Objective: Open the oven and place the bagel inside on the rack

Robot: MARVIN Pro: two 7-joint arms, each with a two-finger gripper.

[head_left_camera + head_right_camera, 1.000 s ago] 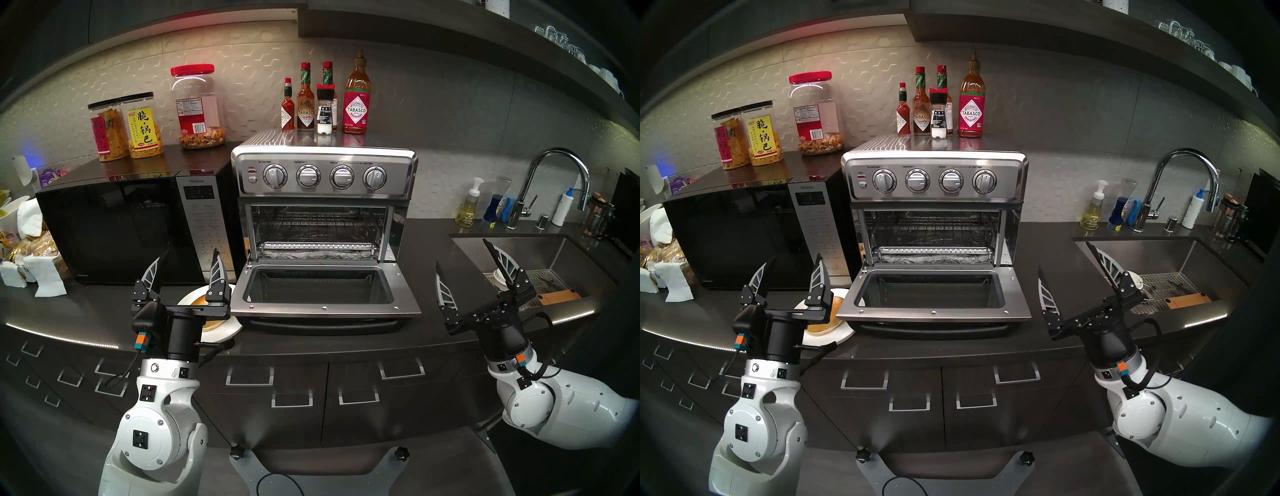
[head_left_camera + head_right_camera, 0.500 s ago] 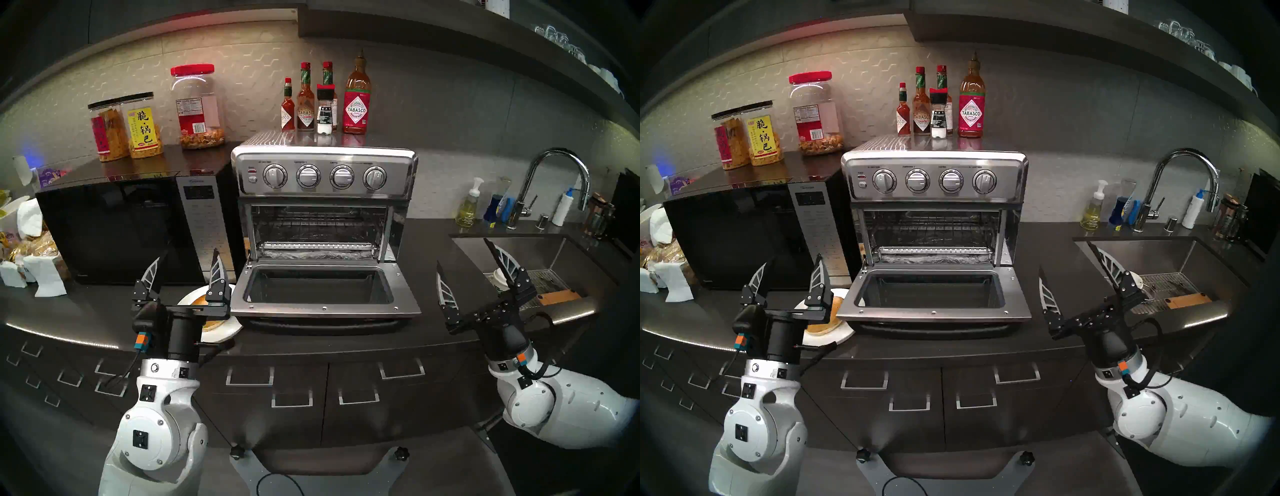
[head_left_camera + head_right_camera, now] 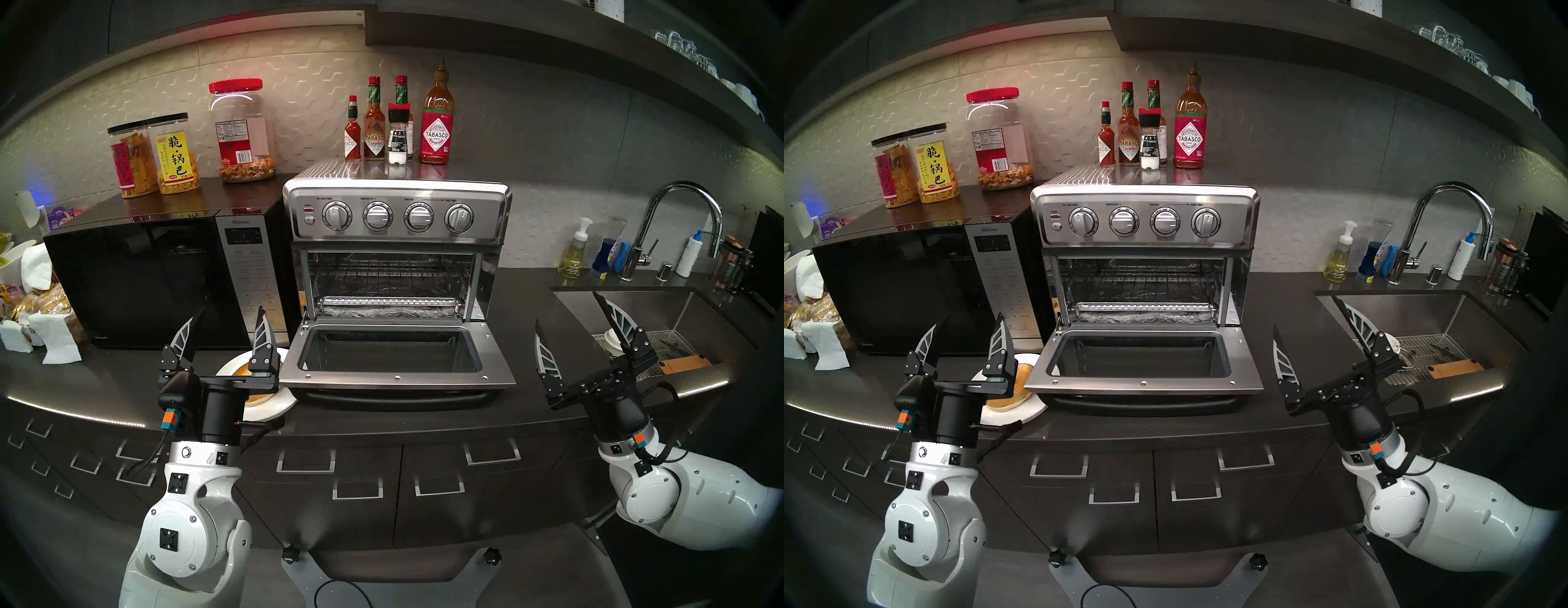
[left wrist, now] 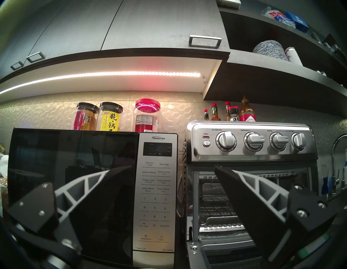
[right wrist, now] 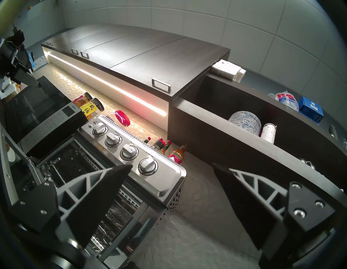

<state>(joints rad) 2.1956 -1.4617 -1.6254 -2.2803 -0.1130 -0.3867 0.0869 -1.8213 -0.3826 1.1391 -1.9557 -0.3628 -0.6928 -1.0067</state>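
Dim kitchen lit by an under-cabinet light strip (image 4: 105,75), with glare on the countertop (image 3: 63,409) edge; fisheye curvature, dark vignetted corners, sharp focus.

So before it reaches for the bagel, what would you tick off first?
1. Oven door dropped fully open: ok.
2. Rack inside bare, with room for the bagel: ok.
3. Bagel lying on its plate beside the door: ok.
4. Left gripper open and holding nothing: ok.
5. Right gripper open, off to the sink side, away from the oven mouth: ok.
6. Bagel's whole outline in view for a clean grab: not ok, the left gripper covers part of it.
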